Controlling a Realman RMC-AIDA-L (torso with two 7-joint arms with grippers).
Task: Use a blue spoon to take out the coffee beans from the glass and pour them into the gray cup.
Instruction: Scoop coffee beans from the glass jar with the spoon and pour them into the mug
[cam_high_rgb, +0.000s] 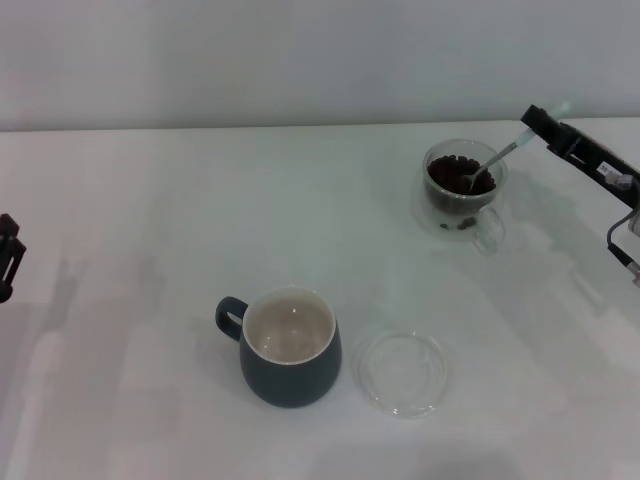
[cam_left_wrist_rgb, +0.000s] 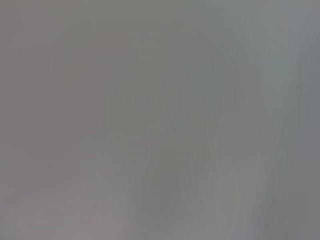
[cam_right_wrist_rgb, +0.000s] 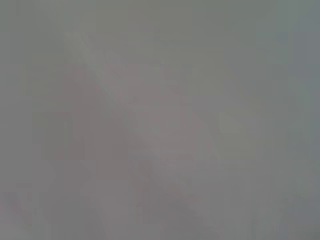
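Observation:
In the head view the glass (cam_high_rgb: 463, 186) stands at the back right of the white table, filled with dark coffee beans (cam_high_rgb: 455, 177). My right gripper (cam_high_rgb: 540, 121) is shut on the pale-blue handle of the blue spoon (cam_high_rgb: 497, 160). The spoon slants down into the glass, with its metal bowl resting in the beans. The gray cup (cam_high_rgb: 290, 348) stands at the front centre, upright and empty, its handle pointing left. My left gripper (cam_high_rgb: 8, 255) is parked at the far left edge. Both wrist views show only blank grey.
A flat round clear glass saucer (cam_high_rgb: 402, 372) lies on the table just right of the gray cup. The white table (cam_high_rgb: 150, 200) reaches back to a pale wall.

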